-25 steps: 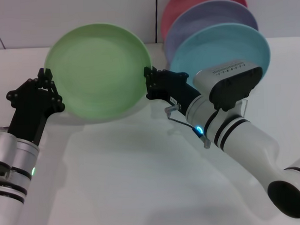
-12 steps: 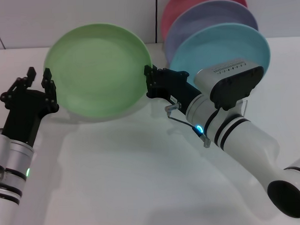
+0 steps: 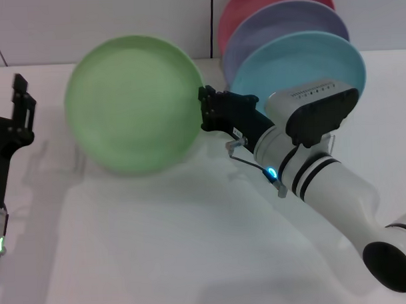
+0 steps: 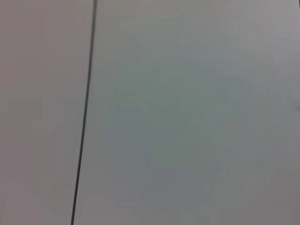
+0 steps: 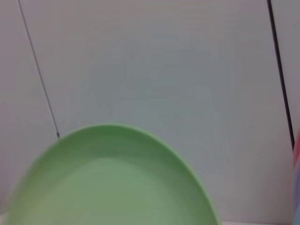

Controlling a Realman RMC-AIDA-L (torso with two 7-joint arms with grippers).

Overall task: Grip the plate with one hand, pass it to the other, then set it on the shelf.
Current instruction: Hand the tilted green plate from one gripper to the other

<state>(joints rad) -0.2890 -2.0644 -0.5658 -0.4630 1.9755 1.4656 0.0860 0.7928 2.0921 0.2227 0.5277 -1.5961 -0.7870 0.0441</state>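
Observation:
The light-green plate point(image 3: 134, 104) hangs tilted above the white table, its face toward me. My right gripper point(image 3: 207, 110), black on the thick white arm with the blue light, is shut on the plate's right rim and holds it alone. My left gripper point(image 3: 22, 105) is open and empty at the far left, well apart from the plate's left rim. The plate's rim fills the lower part of the right wrist view point(image 5: 112, 183). A bit of the silver wire shelf point(image 3: 247, 162) shows under my right wrist; the rest is hidden behind the arm.
A turquoise plate point(image 3: 306, 61), a lavender plate point(image 3: 285, 19) and a red plate point(image 3: 251, 3) stand upright in a row at the back right. The white table point(image 3: 159, 247) spreads in front. The left wrist view shows only a pale wall with a dark seam point(image 4: 84, 117).
My left gripper opened, let go of the plate's left rim and drew back to the left. The plate stays in my right gripper and has tilted slightly.

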